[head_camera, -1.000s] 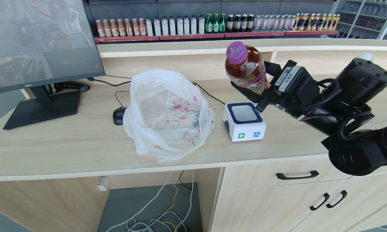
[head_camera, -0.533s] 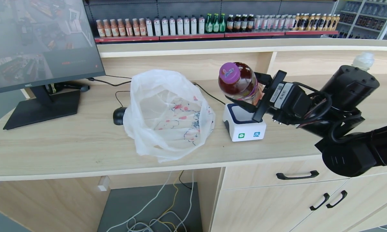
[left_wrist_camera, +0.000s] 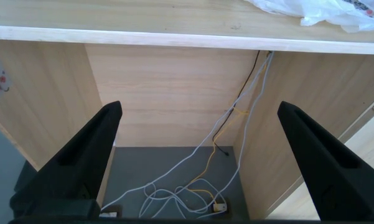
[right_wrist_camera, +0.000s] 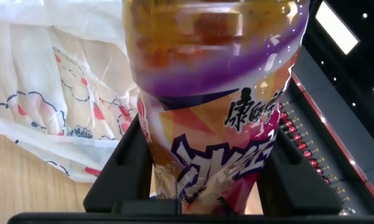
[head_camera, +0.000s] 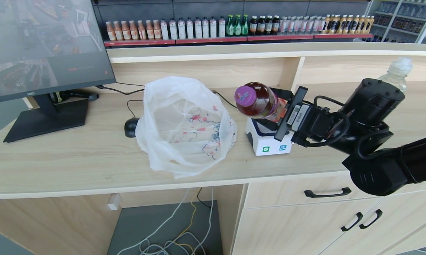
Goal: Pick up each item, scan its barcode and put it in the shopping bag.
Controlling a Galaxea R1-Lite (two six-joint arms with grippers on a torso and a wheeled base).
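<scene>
— Purple cap front and centre on the head camera! The tea bottle lies tilted in the right claw, cap aimed toward the shopping bag, black fingers clamped on its labelled body.

— And where is it hanging?

— Right above the white scanner, over its dark top face. Whether bottle and scanner touch, I can't tell. The bag stands just beside the scanner on the wooden table, mouth wide open.

— What else is up there?

— A black mouse is tucked against the bag's far side, and a monitor stands at the left end. A clear bottle rises behind the right arm, and rows of drinks line the shelf at the back.

— Over to the left wrist camera!

— The left claw is held roughly level, in front of the table edge, fingers spread well apart with nothing between them. Beyond it, loose cables trail down to the floor, and a corner of the shopping bag shows over the table's edge.

— Right wrist camera?

— Close in! The tea bottle shows its purple-and-orange label. The right claw presses it from both sides, one finger dark against the shopping bag beyond.
</scene>
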